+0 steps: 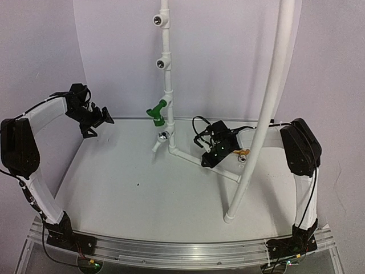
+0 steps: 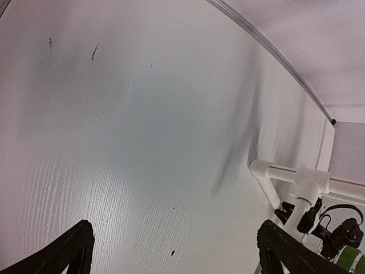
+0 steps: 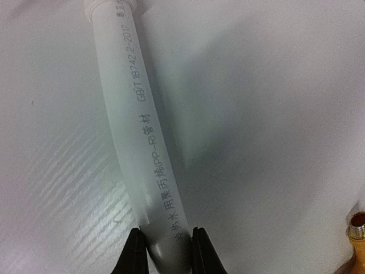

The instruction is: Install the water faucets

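Only a sliver of the brass faucet point(image 3: 358, 231) shows in the right wrist view. It is cut off at the frame's lower corner, lying on the table point(image 2: 142, 114) off to the right of the right gripper point(image 3: 169, 254). Its knob and spout cannot be made out there, and from above it is a small gold blur just beside the gripper's body. The two black fingers point(image 3: 137, 251) press against either side of a low base pipe point(image 3: 134, 131), which runs away ahead of them with printed lettering along it. Only the fingertips are in frame.

The left gripper point(image 2: 175, 240) hangs raised with its fingers spread wide and nothing between them. Ahead and to the right of them, a corner of the green faucet point(image 1: 155, 113) pokes in at the frame's edge, too cropped to read. The overhead view shows it fitted to the side of the upright pipe point(image 1: 167, 80), above the lowest of the tee fittings point(image 1: 162, 61).

A thick curved tube point(image 1: 268, 108) crosses in front of the right arm and hides part of it.

The table is white with a faint wood grain and a few dark specks. Behind it stands a plain pale wall point(image 1: 114, 51).
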